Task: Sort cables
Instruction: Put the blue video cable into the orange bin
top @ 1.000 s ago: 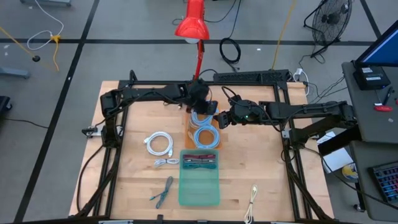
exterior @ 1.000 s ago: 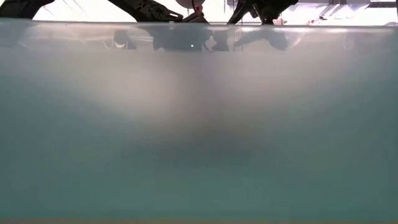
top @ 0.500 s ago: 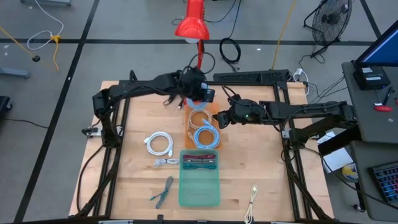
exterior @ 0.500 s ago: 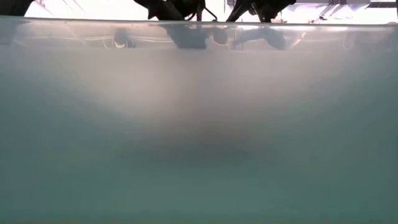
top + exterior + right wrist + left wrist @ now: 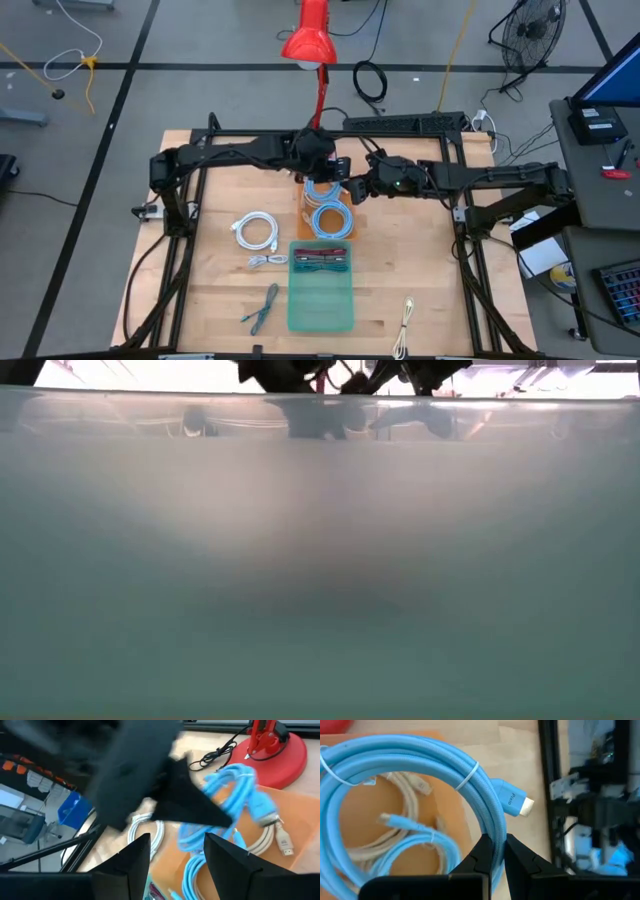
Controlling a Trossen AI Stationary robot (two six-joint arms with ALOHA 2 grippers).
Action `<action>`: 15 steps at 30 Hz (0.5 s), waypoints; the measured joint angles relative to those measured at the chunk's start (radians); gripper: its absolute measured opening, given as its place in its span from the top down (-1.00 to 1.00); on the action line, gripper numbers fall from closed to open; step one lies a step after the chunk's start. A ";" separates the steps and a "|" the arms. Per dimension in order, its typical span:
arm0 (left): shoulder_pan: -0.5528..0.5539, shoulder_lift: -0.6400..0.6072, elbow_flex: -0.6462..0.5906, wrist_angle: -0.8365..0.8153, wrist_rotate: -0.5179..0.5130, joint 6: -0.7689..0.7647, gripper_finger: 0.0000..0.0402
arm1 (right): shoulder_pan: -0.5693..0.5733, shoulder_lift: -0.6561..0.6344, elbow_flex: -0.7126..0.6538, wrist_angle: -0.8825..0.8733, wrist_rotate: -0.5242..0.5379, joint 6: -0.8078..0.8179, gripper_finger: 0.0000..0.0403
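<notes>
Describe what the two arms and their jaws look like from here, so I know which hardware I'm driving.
Both arms are matte black, jointed links reaching in from black frame rails at the table's sides. The left gripper ends in two flat, dark jaws tapering to narrow tips. The right gripper has the same dark, wedge-shaped jaws, broader at the base. Thin black cables run along the right arm. No markings are readable.

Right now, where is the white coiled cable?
In the high view the white coiled cable lies on the wooden table, left of the orange tray of light-blue cable coils and above the green bin.
</notes>
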 joint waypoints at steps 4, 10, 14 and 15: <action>0.031 0.000 -0.094 0.077 0.028 -0.008 0.89 | 0.016 0.000 0.000 0.000 -0.001 0.000 0.14; 0.058 0.000 -0.181 0.159 0.045 -0.007 0.89 | 0.029 0.000 0.000 -0.001 -0.001 0.007 0.14; 0.070 0.000 -0.195 0.162 0.048 0.036 0.89 | 0.029 0.000 0.000 -0.001 0.000 0.017 0.14; 0.074 0.000 -0.203 0.164 0.044 0.044 0.89 | 0.029 0.000 0.000 -0.001 0.000 0.019 0.14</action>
